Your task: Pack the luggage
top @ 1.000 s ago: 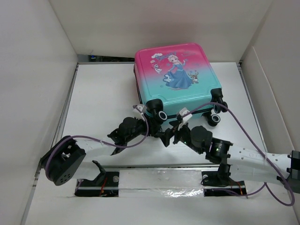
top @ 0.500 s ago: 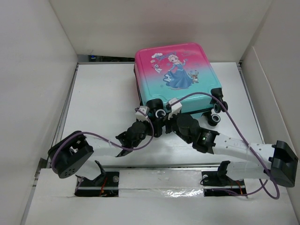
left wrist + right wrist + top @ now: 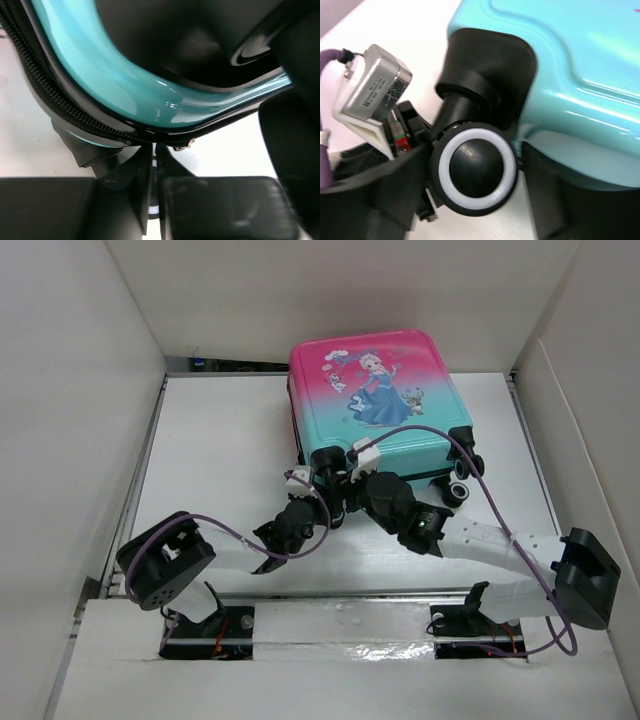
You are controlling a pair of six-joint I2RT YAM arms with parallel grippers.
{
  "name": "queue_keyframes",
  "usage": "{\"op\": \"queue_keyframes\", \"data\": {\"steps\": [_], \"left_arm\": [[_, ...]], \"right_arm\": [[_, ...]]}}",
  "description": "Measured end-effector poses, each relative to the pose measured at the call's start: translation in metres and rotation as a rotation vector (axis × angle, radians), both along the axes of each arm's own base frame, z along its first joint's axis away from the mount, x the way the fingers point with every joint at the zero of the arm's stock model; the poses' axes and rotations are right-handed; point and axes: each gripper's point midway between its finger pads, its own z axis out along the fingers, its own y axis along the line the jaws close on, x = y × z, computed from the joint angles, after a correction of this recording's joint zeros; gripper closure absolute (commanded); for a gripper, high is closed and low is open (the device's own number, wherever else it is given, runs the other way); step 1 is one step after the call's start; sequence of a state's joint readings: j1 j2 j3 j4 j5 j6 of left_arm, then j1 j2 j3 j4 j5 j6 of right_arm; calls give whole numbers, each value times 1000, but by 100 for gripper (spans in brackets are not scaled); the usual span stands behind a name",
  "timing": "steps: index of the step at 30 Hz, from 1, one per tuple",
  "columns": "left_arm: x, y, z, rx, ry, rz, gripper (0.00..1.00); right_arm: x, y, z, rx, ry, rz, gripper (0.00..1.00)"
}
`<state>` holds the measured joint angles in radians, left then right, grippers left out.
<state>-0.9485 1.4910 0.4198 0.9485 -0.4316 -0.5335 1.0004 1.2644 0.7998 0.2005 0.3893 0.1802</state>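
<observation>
The luggage point(image 3: 375, 400) is a pink-to-teal hard-shell suitcase with a princess picture. It lies flat and closed at the back middle of the table. My left gripper point(image 3: 328, 504) is at its near-left corner. In the left wrist view my left gripper point(image 3: 154, 150) is shut, with its tips against the black zipper line point(image 3: 75, 112) under the teal shell; a small metal zipper pull point(image 3: 182, 145) sits just right of the tips. My right gripper point(image 3: 470, 200) is open, its jaws on either side of the near-left black wheel point(image 3: 476, 170), which also shows in the top view point(image 3: 335, 472).
A second pair of black wheels point(image 3: 460, 490) sits at the suitcase's near-right corner. White walls enclose the table on the left, back and right. The two arms meet close together in front of the suitcase, and purple cables point(image 3: 480, 480) loop over it.
Both arms have moved forward to the suitcase's near-left corner. The right gripper has moved in a little to straddle the wheel. The suitcase has barely moved.
</observation>
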Motion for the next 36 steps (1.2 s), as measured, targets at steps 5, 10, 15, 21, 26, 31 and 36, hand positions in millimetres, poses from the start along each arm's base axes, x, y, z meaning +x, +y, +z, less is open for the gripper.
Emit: {"op": "queue_keyframes", "data": {"steps": [5, 10, 15, 21, 26, 31, 36], "left_arm": [[5, 5, 3, 6, -20, 36, 100], [3, 11, 15, -15, -67, 35, 99], [-5, 9, 17, -16, -103, -42, 74], [-16, 7, 12, -9, -109, -110, 57], [-19, 1, 14, -9, -119, -149, 54], [-10, 0, 19, -11, -129, -116, 57], [3, 1, 11, 27, -108, -51, 65]], "right_arm": [[9, 8, 4, 12, -9, -1, 78], [12, 10, 4, 20, -14, -2, 85], [11, 10, 4, 19, -14, 6, 91], [11, 11, 5, 18, -15, 14, 99], [11, 12, 5, 12, -19, 18, 100], [10, 13, 6, 9, -22, 30, 100], [10, 13, 6, -9, -37, 45, 100]]}}
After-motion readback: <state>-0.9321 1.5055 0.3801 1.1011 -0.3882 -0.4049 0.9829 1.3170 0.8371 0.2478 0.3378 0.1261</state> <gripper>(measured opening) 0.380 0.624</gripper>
